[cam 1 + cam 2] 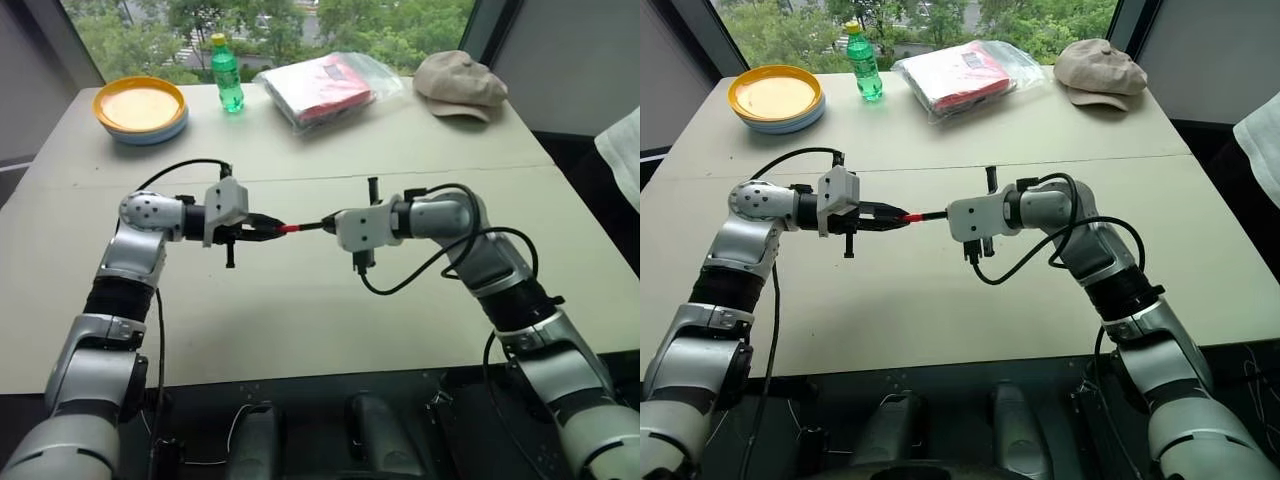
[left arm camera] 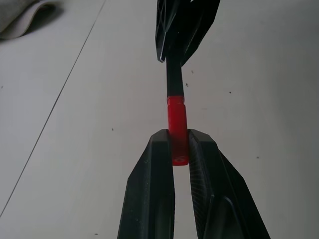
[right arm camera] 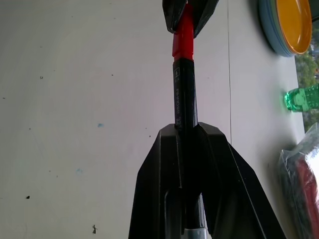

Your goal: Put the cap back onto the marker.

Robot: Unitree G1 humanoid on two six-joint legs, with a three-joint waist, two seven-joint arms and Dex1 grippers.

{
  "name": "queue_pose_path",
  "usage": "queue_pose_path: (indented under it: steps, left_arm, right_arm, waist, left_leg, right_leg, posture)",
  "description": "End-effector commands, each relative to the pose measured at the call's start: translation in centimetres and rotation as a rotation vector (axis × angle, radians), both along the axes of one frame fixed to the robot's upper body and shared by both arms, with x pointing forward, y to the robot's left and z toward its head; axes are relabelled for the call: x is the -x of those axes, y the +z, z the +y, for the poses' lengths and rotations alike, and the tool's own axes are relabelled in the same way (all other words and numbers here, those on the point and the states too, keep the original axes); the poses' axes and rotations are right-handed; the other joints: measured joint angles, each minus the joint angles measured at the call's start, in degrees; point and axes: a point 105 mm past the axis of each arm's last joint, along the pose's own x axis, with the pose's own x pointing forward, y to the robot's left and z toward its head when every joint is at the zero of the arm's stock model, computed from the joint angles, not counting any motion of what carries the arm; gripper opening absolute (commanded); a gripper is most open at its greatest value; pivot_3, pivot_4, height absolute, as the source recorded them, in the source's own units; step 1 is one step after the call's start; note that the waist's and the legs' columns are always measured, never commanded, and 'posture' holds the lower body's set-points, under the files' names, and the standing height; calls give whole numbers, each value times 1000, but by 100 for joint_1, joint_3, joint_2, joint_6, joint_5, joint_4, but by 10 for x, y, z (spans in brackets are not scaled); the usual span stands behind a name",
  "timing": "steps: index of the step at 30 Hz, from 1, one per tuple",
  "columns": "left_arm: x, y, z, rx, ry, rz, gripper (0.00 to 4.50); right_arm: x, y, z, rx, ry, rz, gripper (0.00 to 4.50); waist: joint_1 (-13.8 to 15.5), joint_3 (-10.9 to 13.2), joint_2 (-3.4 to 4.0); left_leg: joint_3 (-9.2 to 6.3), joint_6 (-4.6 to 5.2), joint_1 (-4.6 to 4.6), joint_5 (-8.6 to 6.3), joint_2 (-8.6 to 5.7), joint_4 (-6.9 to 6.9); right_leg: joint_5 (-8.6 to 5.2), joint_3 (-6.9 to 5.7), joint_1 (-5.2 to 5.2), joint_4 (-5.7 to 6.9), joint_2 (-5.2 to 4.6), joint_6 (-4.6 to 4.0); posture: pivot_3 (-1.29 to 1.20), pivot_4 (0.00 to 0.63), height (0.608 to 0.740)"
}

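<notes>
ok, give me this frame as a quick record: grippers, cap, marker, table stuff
left gripper: shut on the cap
right gripper: shut on the marker
cap: red, at the end of the marker, in line with the barrel
marker: black barrel, held above the table between the two grippers
seated fully: cannot tell
table: pale top
far edge of the table: stack of plates, green bottle, plastic bag, beige cap hat

Pale table (image 1: 300, 300), stacked plates (image 1: 140, 110), green bottle (image 1: 227, 75), bagged red packet (image 1: 325, 88), beige cap (image 1: 460, 85) along far edge
</notes>
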Motion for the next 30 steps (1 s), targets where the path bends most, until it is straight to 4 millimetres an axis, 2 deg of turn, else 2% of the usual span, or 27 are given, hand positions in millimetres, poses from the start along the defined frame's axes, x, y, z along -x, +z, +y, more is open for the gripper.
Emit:
queue_pose_path:
  steps: [1, 8, 12, 18, 23, 30]
  left_arm:
    - [7, 22, -11, 28, -64, -107, 0]
    - [4, 21, -12, 46, -46, -89, 0]
    - [0, 25, -12, 101, -17, -50, 0]
    - [-1, 28, -11, 144, 0, 23, 0]
    - [2, 21, -11, 67, -28, -50, 0]
    - [3, 19, -14, 12, -59, -138, 0]
  right_arm:
    - [3, 4, 6, -11, 31, 14, 16]
    - [10, 13, 15, -26, 71, -5, 16]
    - [22, 17, 26, -40, 118, -25, 16]
    - [29, 14, 32, -36, 144, -51, 16]
    - [36, 5, 32, -11, 165, -7, 16]
    - [39, 6, 37, -19, 182, -24, 16]
  waist:
    - [0, 0, 0]
    - [1, 0, 0]
    - [1, 0, 0]
    - [-1, 0, 0]
    - [2, 0, 0]
    - [2, 0, 0]
  left_leg:
    - [0, 0, 0, 0, 0, 0]
    - [0, 0, 0, 0, 0, 0]
    - [0, 0, 0, 0, 0, 0]
    - [-1, 0, 0, 0, 0, 0]
    - [-1, 0, 0, 0, 0, 0]
    - [-1, 0, 0, 0, 0, 0]
  right_leg:
    - [0, 0, 0, 0, 0, 0]
    - [0, 0, 0, 0, 0, 0]
    - [0, 0, 0, 0, 0, 0]
    - [0, 0, 0, 0, 0, 0]
    - [0, 0, 0, 0, 0, 0]
    - [0, 0, 0, 0, 0, 0]
  posture:
    - [0, 150, 740]
    - [0, 150, 740]
    - [0, 150, 740]
    - [0, 150, 740]
    - [0, 150, 740]
    - [0, 150, 740]
